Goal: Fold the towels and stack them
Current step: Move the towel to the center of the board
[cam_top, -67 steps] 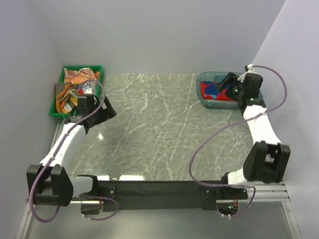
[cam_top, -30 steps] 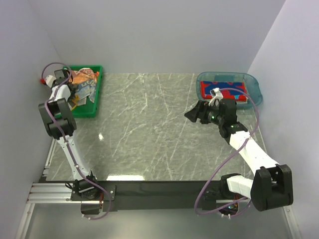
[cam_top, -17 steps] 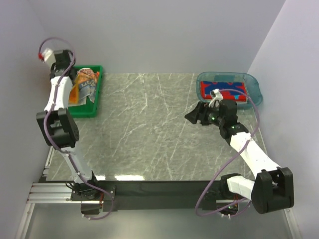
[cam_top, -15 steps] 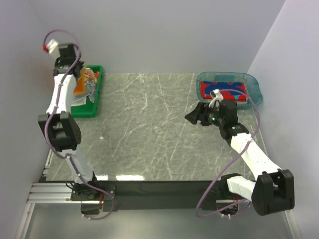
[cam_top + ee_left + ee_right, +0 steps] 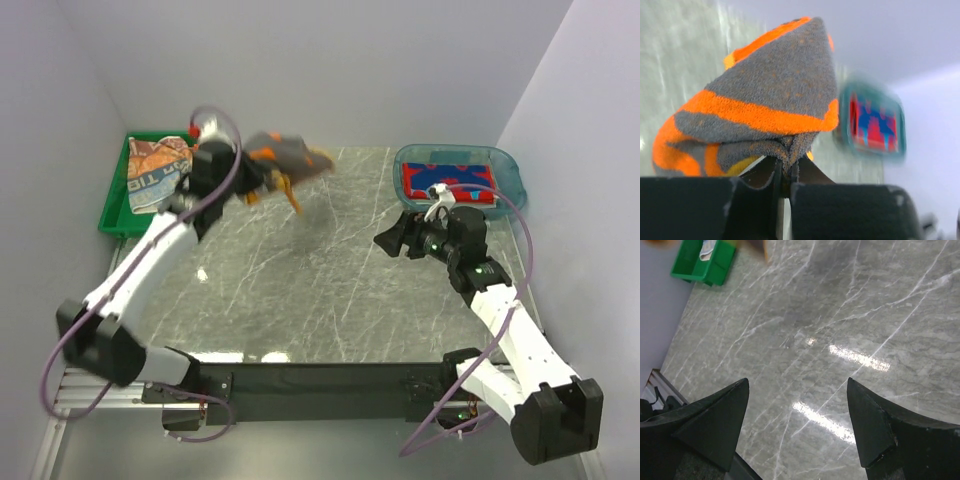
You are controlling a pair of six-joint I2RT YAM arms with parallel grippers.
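As your right arm rises from the near right corner of the bench [image 5: 330, 290], its forearm leans toward the middle. The right hand [image 5: 386, 238] points left above the bench's right side, fingers [image 5: 715, 415] spread wide with nothing between them.

Farther on, your left arm stretches diagonally from the near left corner to the far edge, left of centre. There the left hand [image 5: 250, 180] is clamped tight on a bunched edge of the orange-grey towel [image 5: 292, 158]. That towel hangs above the bench, blurred. Its long axis lies along the far edge and its free end points right, toward the blue tub [image 5: 510, 175].

At the far right corner the tub holds the red towel [image 5: 447, 183], lying flat. At the far left corner the green tray [image 5: 112, 215] holds a tan patterned towel [image 5: 155, 168].
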